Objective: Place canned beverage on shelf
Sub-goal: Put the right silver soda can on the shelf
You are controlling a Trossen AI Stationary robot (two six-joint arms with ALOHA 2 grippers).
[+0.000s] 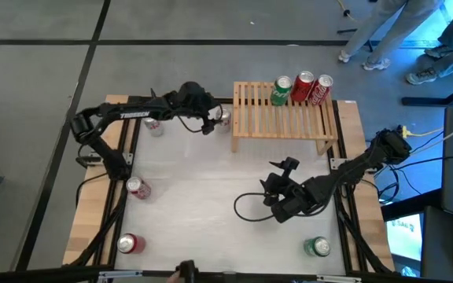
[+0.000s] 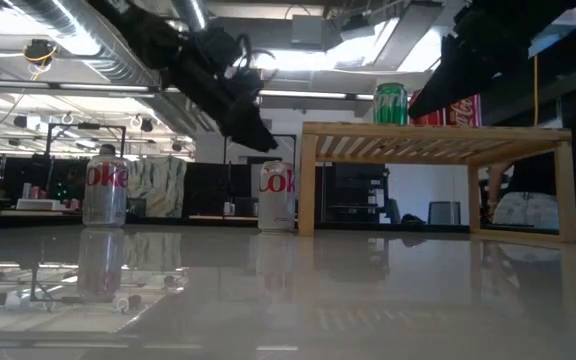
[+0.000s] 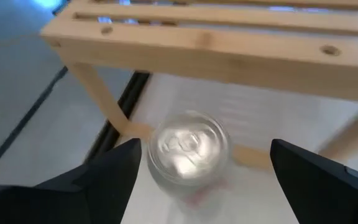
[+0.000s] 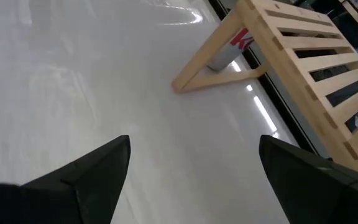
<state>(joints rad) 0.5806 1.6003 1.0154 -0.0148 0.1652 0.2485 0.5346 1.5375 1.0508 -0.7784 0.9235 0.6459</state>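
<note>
While the shelf (image 1: pixel 285 118) stands at the table's (image 1: pixel 211 177) far edge, three cans (image 1: pixel 303 88) are carried at its far right corner and five more are counted on the table. A silver can (image 3: pixel 188 148) beside the shelf's left end is still ungripped, below the spread left gripper (image 3: pixel 207 165). The right gripper (image 4: pixel 191 158) is held spread and empty over mid-table.

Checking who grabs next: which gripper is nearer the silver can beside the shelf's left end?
Left. The left gripper hovers open just above the silver can by the shelf. The right gripper is open, well away over mid-table.
</note>
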